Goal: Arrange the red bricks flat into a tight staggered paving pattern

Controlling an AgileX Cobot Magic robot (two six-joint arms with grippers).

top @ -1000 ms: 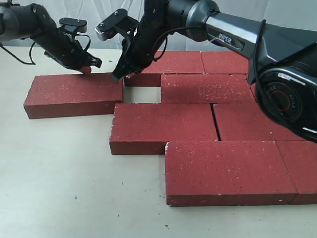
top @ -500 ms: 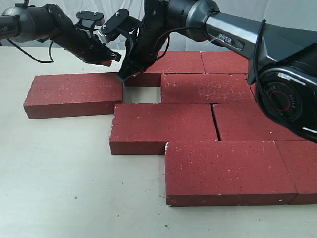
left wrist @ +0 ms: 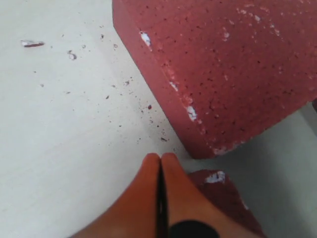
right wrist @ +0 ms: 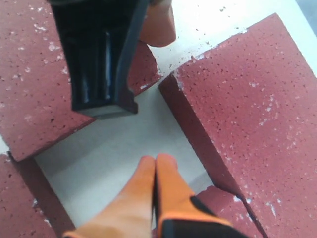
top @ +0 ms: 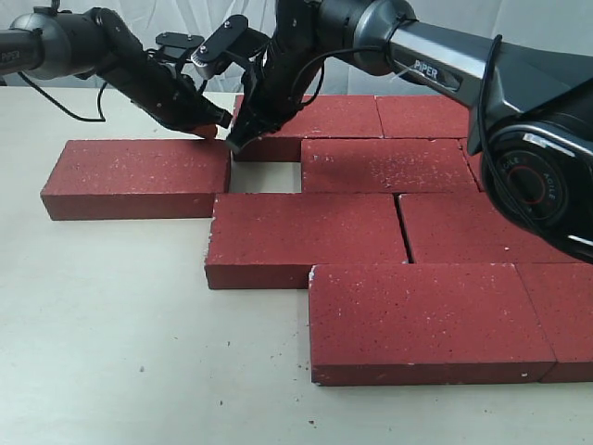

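Observation:
Several red bricks lie flat in staggered rows [top: 384,165]. One loose red brick [top: 134,176] lies to their left, with a small bare gap [top: 264,176] between it and the pattern. My left gripper [top: 211,126] is shut on nothing, its tips at the loose brick's far right corner. In the left wrist view the shut gripper [left wrist: 160,157] sits over bare table beside a brick corner [left wrist: 223,191]. My right gripper [top: 233,145] is shut and empty, tip down at the gap's far left corner. The right wrist view shows it [right wrist: 156,159] above the gap floor [right wrist: 119,144].
The beige table [top: 120,334] stretches left and in front of the bricks, dotted with brick crumbs [left wrist: 148,106]. The two arms come close together; the left gripper's black body [right wrist: 99,59] hangs just left of the right gripper's fingers. A white backdrop [top: 204,19] closes the far side.
My left gripper has swung right along the loose brick's far edge to its right corner. The right gripper's tip has crept slightly right. The loose brick's left end has shifted a little left.

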